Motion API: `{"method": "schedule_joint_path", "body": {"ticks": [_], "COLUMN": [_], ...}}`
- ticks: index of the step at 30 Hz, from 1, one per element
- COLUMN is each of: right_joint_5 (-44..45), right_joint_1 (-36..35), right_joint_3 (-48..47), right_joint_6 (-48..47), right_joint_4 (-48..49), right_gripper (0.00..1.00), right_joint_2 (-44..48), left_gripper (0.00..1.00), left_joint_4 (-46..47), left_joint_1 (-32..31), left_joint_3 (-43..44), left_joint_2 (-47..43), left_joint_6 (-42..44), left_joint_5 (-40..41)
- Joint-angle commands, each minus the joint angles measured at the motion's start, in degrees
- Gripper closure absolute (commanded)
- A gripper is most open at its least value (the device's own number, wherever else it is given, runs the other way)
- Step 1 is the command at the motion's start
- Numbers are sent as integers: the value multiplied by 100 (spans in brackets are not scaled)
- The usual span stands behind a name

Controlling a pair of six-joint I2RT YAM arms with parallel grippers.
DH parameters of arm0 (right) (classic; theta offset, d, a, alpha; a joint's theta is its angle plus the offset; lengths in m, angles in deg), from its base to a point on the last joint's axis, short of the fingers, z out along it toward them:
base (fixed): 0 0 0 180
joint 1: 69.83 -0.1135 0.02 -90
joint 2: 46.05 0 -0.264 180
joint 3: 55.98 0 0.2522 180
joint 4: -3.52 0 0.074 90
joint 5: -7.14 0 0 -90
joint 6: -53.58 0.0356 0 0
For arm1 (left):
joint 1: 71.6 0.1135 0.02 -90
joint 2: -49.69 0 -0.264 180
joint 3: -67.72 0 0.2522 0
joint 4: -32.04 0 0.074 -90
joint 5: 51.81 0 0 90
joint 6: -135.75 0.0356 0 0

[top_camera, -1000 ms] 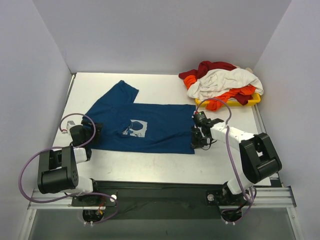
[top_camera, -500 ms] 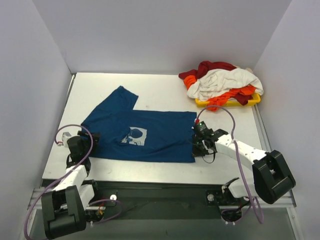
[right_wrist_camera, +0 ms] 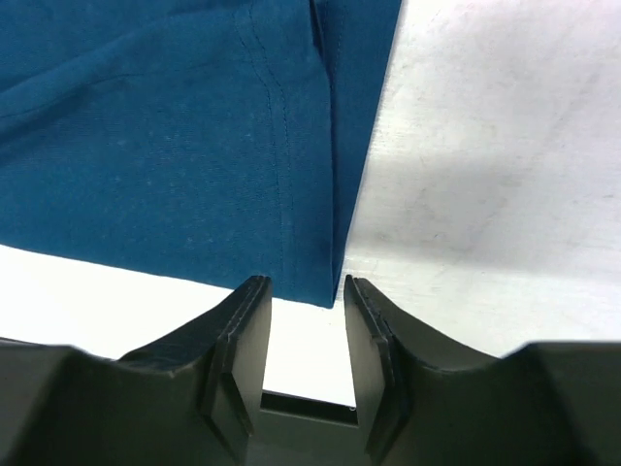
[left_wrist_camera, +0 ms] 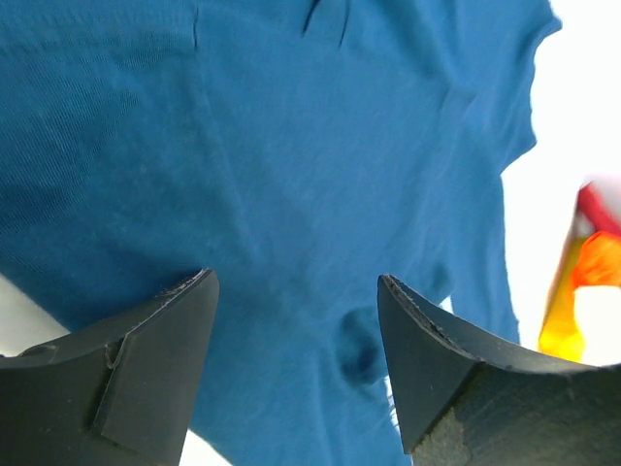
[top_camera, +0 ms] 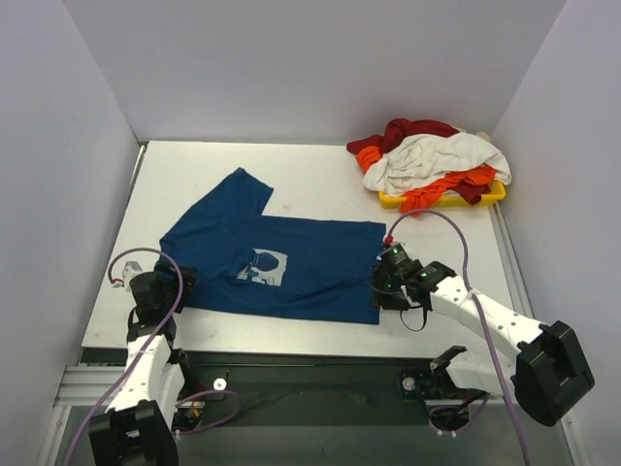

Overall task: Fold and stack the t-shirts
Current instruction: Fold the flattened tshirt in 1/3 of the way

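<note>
Top view: the blue shirt lies partly folded on the tabletop. The other shirts sit heaped on the tray, so nothing is stacked yet.

Left wrist: the left pincer gapes wide over blue cloth, empty.

Right wrist: the right pincer is partly open at the shirt's hem, gripping nothing.
</note>
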Motion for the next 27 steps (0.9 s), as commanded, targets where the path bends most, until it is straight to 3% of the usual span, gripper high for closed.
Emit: {"method": "schedule_joint_path", "body": {"ticks": [1, 5, 12, 18, 22, 27], "right_joint_5": [270, 270, -275, -608, -715, -653], "right_joint_1": [-39, 127, 1260, 1947, 2149, 2255], "right_joint_3": [-160, -686, -1750, -2724, -3446, -3930], "right_joint_6": [5, -302, -786, -848, -883, -743], "right_joint_4": [-301, -274, 418, 955, 1009, 991], "right_gripper": [62, 59, 59, 59, 60, 61], "right_joint_2": [181, -186, -1417, -2656, -3543, -3923], "left_gripper": [23, 23, 23, 23, 23, 23], "left_joint_4": [249, 900, 1444, 1753, 1762, 1289], "left_joint_1": [41, 33, -46, -652, -1065, -1356], "left_joint_3": [286, 540, 1489, 2271, 3229, 4802], "left_joint_2": [301, 697, 1558, 2252, 3331, 4484], "left_joint_6": [504, 716, 1261, 1744, 2025, 2394], "left_joint_5": [-453, -814, -1096, -105, 205, 293]}}
